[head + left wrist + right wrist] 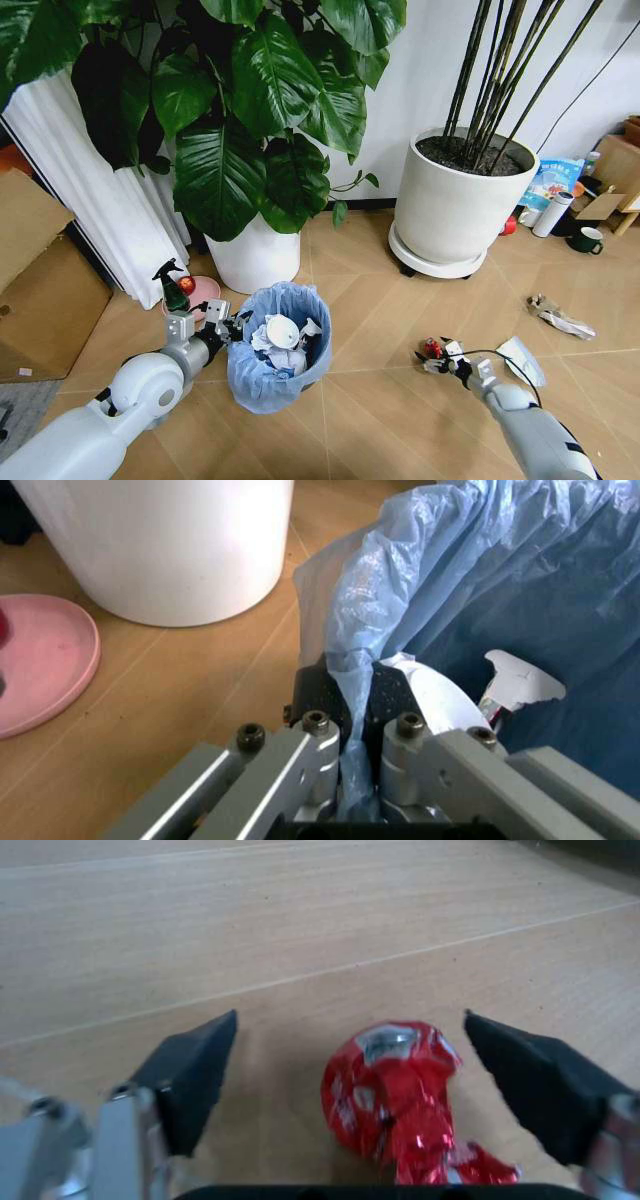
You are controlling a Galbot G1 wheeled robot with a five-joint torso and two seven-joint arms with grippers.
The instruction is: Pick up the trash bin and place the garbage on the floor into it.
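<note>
Wooden floor runs under two white plant pots (258, 255). My left end effector (357, 705) pinches the blue bag lining the trash bin (280, 345), which holds crumpled white paper (283, 335). Rightward, my right end effector (350, 1087) is spread wide around the red crushed wrapper (400, 1102) lying on the floor, its fingers not touching it.

Light: bright, even, soft | Shadows: faint under the white plant pot (258, 255) | Glare: sheen on red crushed wrapper (400, 1099) between the right gripper (370, 1080) fingers | Blur: right wrist view soft throughout | Distortion: head view edges bowed | Left wrist view: foreground sharp, floor (190, 682) softer.
</note>
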